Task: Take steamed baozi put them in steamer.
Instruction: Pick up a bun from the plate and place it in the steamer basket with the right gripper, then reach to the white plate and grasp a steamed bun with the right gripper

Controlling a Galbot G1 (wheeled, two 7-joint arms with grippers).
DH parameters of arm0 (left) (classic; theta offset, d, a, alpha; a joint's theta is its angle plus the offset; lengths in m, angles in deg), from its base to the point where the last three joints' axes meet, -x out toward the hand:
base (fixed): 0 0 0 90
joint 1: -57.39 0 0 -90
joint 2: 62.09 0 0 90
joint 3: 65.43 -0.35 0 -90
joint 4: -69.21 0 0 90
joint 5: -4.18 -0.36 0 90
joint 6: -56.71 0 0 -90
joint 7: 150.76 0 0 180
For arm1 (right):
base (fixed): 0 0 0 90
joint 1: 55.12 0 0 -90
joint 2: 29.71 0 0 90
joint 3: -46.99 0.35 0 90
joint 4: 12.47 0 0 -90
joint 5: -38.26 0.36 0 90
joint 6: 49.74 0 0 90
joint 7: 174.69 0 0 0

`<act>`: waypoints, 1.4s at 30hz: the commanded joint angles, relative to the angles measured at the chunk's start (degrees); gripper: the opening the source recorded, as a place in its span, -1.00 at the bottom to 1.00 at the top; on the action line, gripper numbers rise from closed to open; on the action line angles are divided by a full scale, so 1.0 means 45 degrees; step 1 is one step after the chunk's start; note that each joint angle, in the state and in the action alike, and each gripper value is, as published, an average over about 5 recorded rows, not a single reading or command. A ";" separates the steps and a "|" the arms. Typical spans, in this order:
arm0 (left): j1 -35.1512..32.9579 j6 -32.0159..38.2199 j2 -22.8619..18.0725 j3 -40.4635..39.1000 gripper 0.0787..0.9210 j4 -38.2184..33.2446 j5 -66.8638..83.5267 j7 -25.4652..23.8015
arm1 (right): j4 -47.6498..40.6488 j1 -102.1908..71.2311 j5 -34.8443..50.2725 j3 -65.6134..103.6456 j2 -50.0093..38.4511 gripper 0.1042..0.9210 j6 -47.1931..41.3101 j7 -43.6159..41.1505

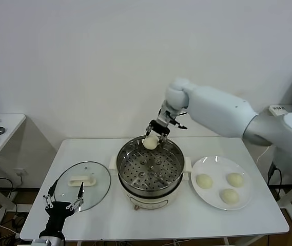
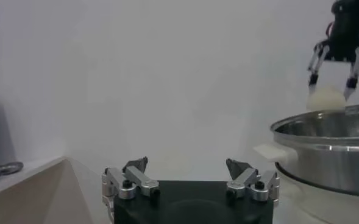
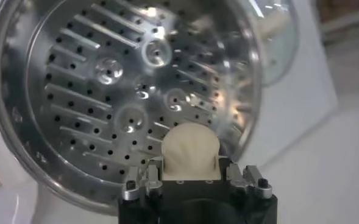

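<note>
Right gripper is gripping one baozi between its fingers, hanging over the far rim of the steamer. The bun is sitting just above the rim, not yet on the perforated tray. In the right wrist view the bun is clamped right in front of the gripper body, the holed tray showing bare beyond it.

Steamer is standing mid-desk, cream base under the steel pot. Three more baozi are lying on the white plate, which is sitting just beside the steamer toward the right edge of the desk; the buns are apart from each other.

Glass lid with the white handle is lying flat on the desk toward the left edge, beside the steamer.

Left gripper is idling at the desk's near-left corner, just at the lid's near edge, fingers spread wide and holding nothing. Its wrist view is also catching the right gripper with the bun over the steamer rim.
</note>
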 commanded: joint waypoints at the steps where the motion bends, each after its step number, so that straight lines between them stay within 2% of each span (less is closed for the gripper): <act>1: -0.0010 -0.0033 -0.0046 0.0053 0.77 -0.0021 0.0014 0.0008 | -0.0765 -0.0732 -0.2599 -0.0154 0.0989 0.07 0.2404 0.0581; 9: -0.0042 -0.0009 -0.0083 0.0103 0.77 -0.0004 -0.0025 0.0039 | -0.1588 -0.1061 -0.4486 0.0543 0.1488 0.07 0.3346 0.1169; 15: -0.0127 0.0054 -0.0106 0.0134 0.77 -0.0017 -0.0083 0.0044 | -0.1815 -0.1249 -0.4656 0.0734 0.1564 0.10 0.3487 0.1258; 18: -0.0113 0.0126 -0.0104 0.0137 0.77 0.0071 -0.0154 0.0053 | -0.1733 -0.1342 -0.4663 0.0793 0.1526 0.18 0.3489 0.1458; 22: -0.0108 0.0138 -0.0098 0.0107 0.77 0.0108 -0.0188 0.0045 | -0.1201 -0.1145 -0.3953 0.0823 0.1236 0.41 0.3074 0.1515; 27: -0.0066 0.0153 0.0017 0.0160 0.77 0.0143 -0.0221 0.0036 | 0.1549 0.0433 -0.0238 0.0015 -0.0410 0.71 -0.0052 0.0621; 30: -0.0027 0.0147 0.0129 0.0207 0.77 0.0159 -0.0167 0.0024 | 0.3766 0.1783 0.2229 -0.0812 -0.2079 0.75 -0.2575 0.0151; 32: 0.0010 0.0139 0.0170 0.0196 0.77 0.0140 -0.0137 0.0014 | 0.4953 0.2483 0.3241 -0.1270 -0.3201 0.76 -0.4368 -0.0157; 37: 0.0150 0.0175 0.0283 0.0108 0.77 0.0195 -0.0217 0.0000 | 0.7302 0.3453 0.3089 -0.1686 -0.5878 0.76 -0.9062 -0.1033; 42: 0.0240 0.0163 0.0379 0.0059 0.77 0.0126 -0.0231 -0.0050 | 0.8132 0.3158 0.2951 -0.1964 -0.8060 0.76 -1.1525 -0.0877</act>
